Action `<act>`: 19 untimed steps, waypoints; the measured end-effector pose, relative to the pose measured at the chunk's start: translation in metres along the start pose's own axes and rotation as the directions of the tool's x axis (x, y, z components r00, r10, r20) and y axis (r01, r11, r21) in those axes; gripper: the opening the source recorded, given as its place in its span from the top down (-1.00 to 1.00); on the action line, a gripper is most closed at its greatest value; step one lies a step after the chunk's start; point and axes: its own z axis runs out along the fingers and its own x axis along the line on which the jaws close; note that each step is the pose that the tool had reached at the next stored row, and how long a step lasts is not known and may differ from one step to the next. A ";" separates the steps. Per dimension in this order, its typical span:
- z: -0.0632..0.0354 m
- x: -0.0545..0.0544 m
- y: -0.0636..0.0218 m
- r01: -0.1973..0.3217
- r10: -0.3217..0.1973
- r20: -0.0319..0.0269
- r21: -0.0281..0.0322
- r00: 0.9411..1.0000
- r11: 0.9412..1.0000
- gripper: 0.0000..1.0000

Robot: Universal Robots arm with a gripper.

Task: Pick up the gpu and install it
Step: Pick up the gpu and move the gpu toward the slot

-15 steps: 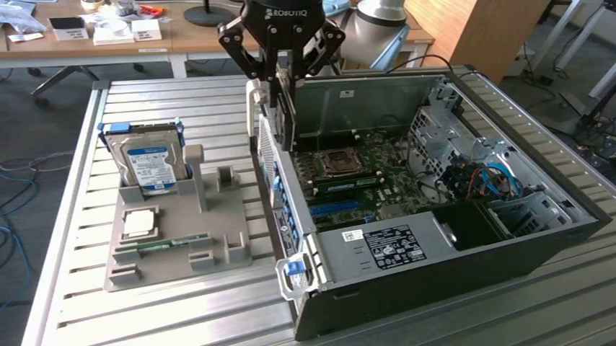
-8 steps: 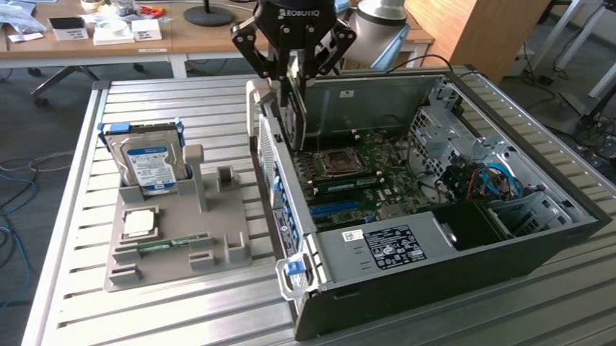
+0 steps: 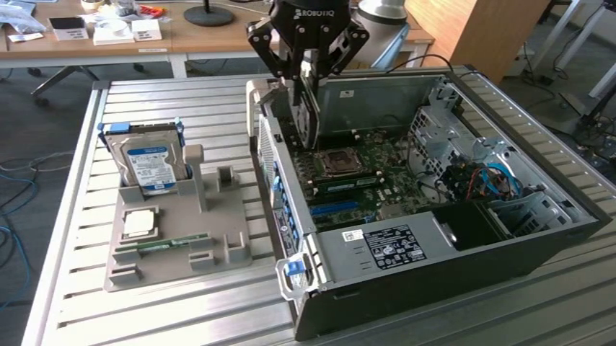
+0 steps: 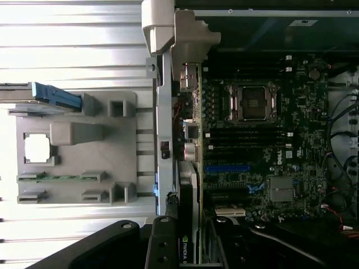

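My gripper (image 3: 308, 71) hangs over the rear wall of the open computer case (image 3: 539, 241) and is shut on the gpu (image 3: 310, 115). The black card hangs upright, on edge, with its lower end well above the motherboard (image 3: 376, 180). In the wrist view the gpu (image 4: 189, 190) runs edge-on between my fingers (image 4: 161, 246), close along the case's rear wall. A blue slot (image 4: 227, 168) lies on the motherboard (image 4: 252, 112) beside the card's line.
On the exterior view's left, a grey holder plate (image 3: 173, 249) carries a blue-labelled hard drive (image 3: 149, 162), a processor chip (image 3: 140, 223) and a green memory stick (image 3: 169, 243). A power supply (image 3: 385, 245) and cables (image 3: 491, 180) fill parts of the case. A wooden desk (image 3: 144, 40) stands behind.
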 end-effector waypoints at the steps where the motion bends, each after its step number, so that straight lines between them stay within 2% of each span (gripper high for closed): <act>1: 0.0001 -0.002 0.0001 0.000 0.000 0.000 0.000 1.000 1.000 0.47; 19: 0.0009 -0.034 0.0017 0.000 0.000 0.000 0.000 1.000 1.000 0.47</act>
